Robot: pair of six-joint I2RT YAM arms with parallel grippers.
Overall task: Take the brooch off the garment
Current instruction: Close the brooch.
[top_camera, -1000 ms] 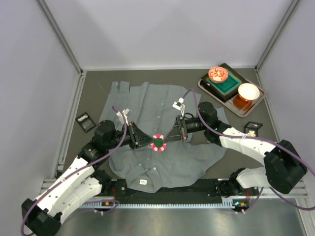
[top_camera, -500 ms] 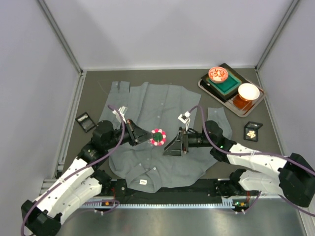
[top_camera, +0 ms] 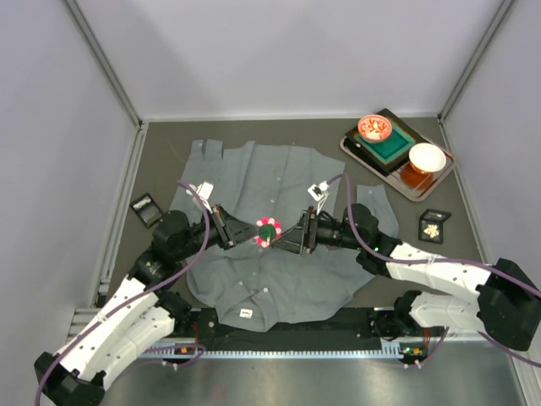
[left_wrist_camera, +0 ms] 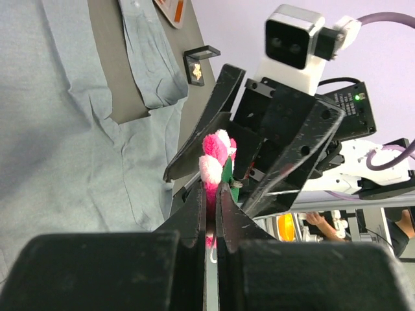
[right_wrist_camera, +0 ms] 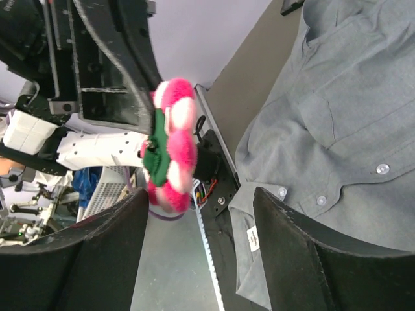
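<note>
The brooch [top_camera: 268, 228], a ring of pink and white pompoms round a green centre, hangs clear above the garment [top_camera: 279, 173], a grey button-up shirt spread flat on the table. My left gripper [top_camera: 252, 233] is shut on the brooch's edge; in the left wrist view the pompoms [left_wrist_camera: 214, 159] stick out past the closed fingertips [left_wrist_camera: 194, 201]. My right gripper [top_camera: 287, 235] faces it from the right with its jaws wide open. In the right wrist view the brooch [right_wrist_camera: 172, 155] hangs just beyond the open fingers [right_wrist_camera: 117, 246], touching neither. Shirt collar and buttons [right_wrist_camera: 337, 123] lie below.
A tray [top_camera: 359, 152] at the back right carries a red bowl [top_camera: 374, 128], a white bowl [top_camera: 427, 157] and a green block. Small black boxes lie left [top_camera: 148, 210] and right [top_camera: 434, 224] of the shirt. Grey walls close three sides.
The right gripper has opened, let go of the brooch and drawn slightly back. The left gripper has stayed shut on the brooch and kept it held above the shirt.
</note>
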